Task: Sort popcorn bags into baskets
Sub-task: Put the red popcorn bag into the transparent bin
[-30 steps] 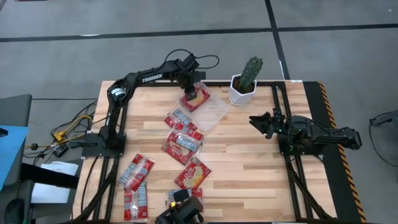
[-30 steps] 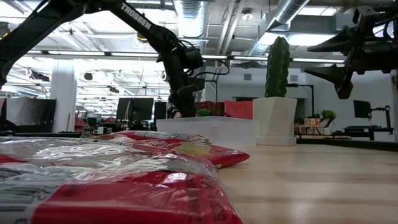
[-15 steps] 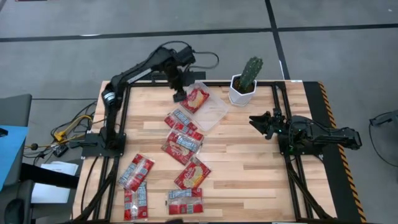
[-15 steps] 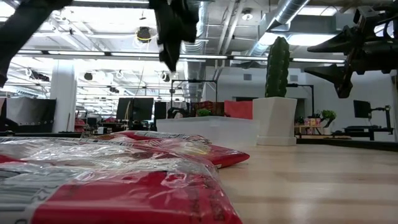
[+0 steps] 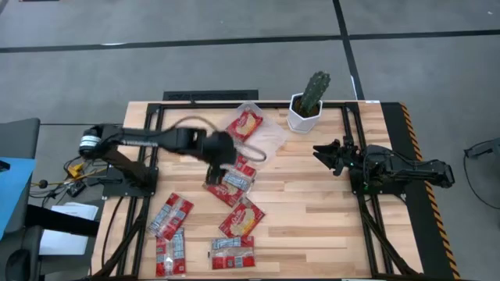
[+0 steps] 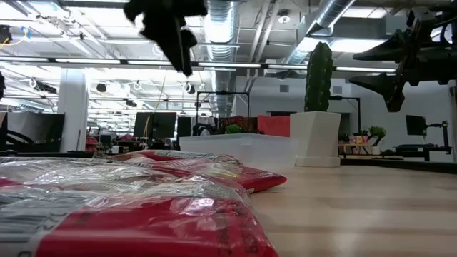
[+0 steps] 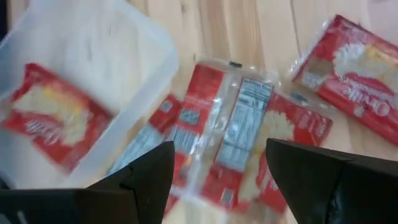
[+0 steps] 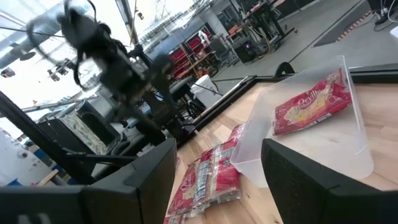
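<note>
The left gripper [image 5: 219, 148] hangs empty with its dark fingers [image 7: 134, 180] spread wide, over the cluster of red, silver-ended flat popcorn bags [image 5: 230, 178] in the middle of the light wooden slatted table [image 5: 312, 211]. A second ago it stood at the far edge, over the clear, shallow plastic tub [image 5: 262, 136]; now the arm has swung back toward the near side and the tub keeps one red packet [image 5: 244, 123] lying flat in its far-left end. That bag counts as delivered, and the arm looks to be lining up on the next one. Directly under the wrist lies a packet turned label-side up [image 7: 239, 134], overlapping its neighbours, so picking it alone may take care.

Seven or so more bags are spread toward the near-left corner of the table [image 5: 170, 215], all outside the tub, so most of the sorting remains.

The right gripper [image 5: 326, 154] waits above the right side of the table, unmoved, fingers apart and holding nothing. A white faceted pot with a green cactus [image 5: 307, 105] stands just right of the tub at the far edge.
</note>
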